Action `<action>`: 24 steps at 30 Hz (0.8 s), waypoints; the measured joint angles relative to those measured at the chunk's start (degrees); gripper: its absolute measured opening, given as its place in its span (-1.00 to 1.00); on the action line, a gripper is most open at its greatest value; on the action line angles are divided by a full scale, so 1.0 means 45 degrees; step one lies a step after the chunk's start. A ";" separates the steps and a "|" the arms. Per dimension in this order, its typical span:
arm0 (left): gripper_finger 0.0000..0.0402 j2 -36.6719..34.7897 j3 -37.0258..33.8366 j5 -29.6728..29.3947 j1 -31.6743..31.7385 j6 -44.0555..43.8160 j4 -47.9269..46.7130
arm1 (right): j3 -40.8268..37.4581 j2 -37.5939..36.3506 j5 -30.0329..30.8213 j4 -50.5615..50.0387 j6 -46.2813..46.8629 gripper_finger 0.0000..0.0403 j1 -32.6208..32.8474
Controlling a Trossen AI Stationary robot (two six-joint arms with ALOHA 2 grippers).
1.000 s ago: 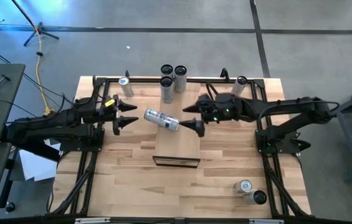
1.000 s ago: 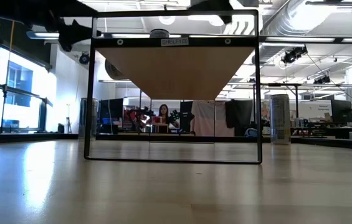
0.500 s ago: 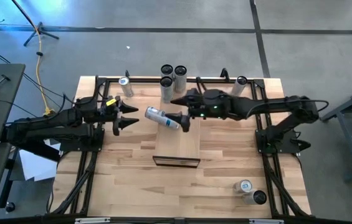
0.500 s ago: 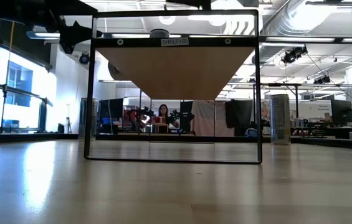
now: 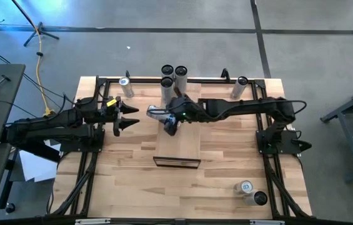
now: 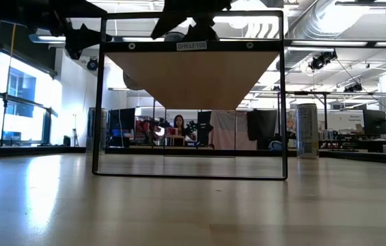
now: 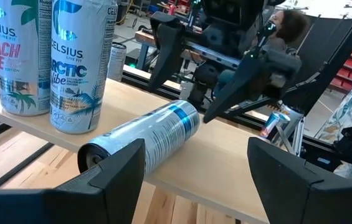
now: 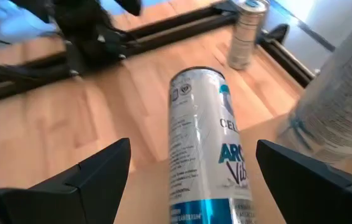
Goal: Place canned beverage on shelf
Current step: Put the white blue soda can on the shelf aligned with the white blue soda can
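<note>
A silver-and-blue canned beverage point(image 8: 204, 143) lies on its side on the shelf point(image 5: 185, 145), a pale raised board in the middle of the table. My right gripper point(image 5: 169, 122) reaches in from the right and slants down over the can. It is open, with one finger on each side of the can point(image 7: 144, 134) and a gap showing on both sides. My left gripper point(image 5: 126, 117) waits open, level, just left of the shelf, pointing at the can. Three tall cans point(image 5: 173, 76) stand upright on the shelf's far end.
Single cans stand at the table's far left point(image 5: 125, 84) and far right point(image 5: 240, 86), and two more at the near right point(image 5: 251, 192). A black frame point(image 5: 95, 156) runs round the tabletop. In the low view the shelf's underside point(image 6: 193, 75) hangs in a black frame.
My right gripper has gone toward the table's left edge over the shelf, sinking and tipping its fingers downward, until its open fingers stand on either side of the lying can. The left arm has kept still.
</note>
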 joint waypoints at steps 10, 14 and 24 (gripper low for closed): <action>0.26 0.0000 0.0000 -0.0005 0.0000 0.0005 0.0002 | 0.0234 0.0666 0.0421 -0.0800 -0.0050 0.65 -0.0267; 0.26 0.0005 0.0000 -0.0005 0.0000 -0.0005 0.0009 | 0.0229 0.1133 0.0427 -0.1249 -0.0284 0.65 -0.0335; 0.26 0.0004 0.0000 -0.0005 -0.0010 -0.0341 0.0010 | 0.0220 0.1418 0.0408 -0.1411 -0.0106 0.41 -0.0335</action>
